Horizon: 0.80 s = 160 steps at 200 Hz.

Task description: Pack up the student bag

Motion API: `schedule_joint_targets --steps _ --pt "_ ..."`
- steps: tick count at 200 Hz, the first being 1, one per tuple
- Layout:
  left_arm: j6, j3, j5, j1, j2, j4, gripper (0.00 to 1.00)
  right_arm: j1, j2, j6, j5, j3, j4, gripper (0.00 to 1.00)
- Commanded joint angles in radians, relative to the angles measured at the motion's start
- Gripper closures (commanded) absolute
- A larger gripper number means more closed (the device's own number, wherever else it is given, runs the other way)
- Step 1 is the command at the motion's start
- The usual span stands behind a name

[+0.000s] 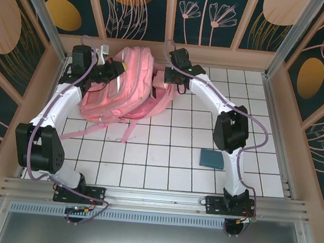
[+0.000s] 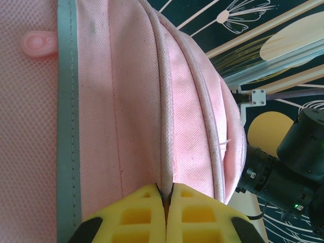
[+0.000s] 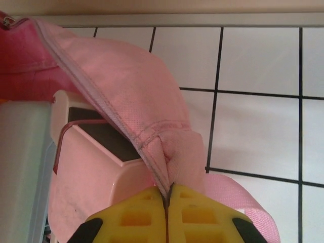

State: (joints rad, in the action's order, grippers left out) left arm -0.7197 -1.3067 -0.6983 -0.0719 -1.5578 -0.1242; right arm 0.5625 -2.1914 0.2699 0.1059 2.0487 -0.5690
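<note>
— at the back left of the table (image 1: pixel 176 157), student bag (image 1: pixel 125 89) is lying slumped. left gripper (image 2: pixel 165 191) is pinching a seam fold (image 2: pixel 164 126), right gripper (image 3: pixel 167 190) is clamping the zip-edge flap (image 3: pixel 116 101).
— soft, floppy fabric, likely sagging when lifted; gripping stitched edges is looking safest.

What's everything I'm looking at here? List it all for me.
student bag: one, pink, a little left of centre on the table
flat square pad: one, teal, on the table, near right
boxy item: one, pinkish-white with a dark face, partly under the bag's flap
table: one, white tiles, under everything
wall panels: several, dark teal, flowered, around the table
left hand: one, yellow, shut on the bag's fabric
right hand: one, yellow, shut on the bag's flap
</note>
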Motion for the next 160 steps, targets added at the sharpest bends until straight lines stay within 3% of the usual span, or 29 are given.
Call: schedule_joint_targets --steps 1,32,64,100,115,132,160 --pt "0.013 0.003 -0.047 0.003 0.02 0.053 1.0 -0.01 -0.027 0.062 0.055 0.03 0.004 0.91" --pt "0.026 0.013 -0.041 0.002 0.033 0.037 1.0 -0.103 0.017 0.207 0.084 -0.074 0.013 0.9" --pt "0.018 0.024 -0.042 0.003 0.037 0.05 1.0 -0.149 0.038 0.256 0.013 -0.138 0.027 0.89" --pt "-0.003 0.029 -0.063 0.002 0.033 0.073 1.0 -0.11 0.058 0.19 -0.013 -0.156 0.055 0.72" --pt "-0.007 0.035 -0.071 0.003 0.033 0.082 1.0 -0.102 0.074 0.188 -0.008 -0.165 0.052 0.55" --pt "-0.012 0.041 -0.077 0.003 0.033 0.085 1.0 -0.099 0.11 0.19 0.0 -0.202 0.047 0.43" --pt "-0.016 0.042 -0.082 0.003 0.036 0.093 1.0 -0.094 0.229 0.216 0.028 -0.353 0.054 0.37"
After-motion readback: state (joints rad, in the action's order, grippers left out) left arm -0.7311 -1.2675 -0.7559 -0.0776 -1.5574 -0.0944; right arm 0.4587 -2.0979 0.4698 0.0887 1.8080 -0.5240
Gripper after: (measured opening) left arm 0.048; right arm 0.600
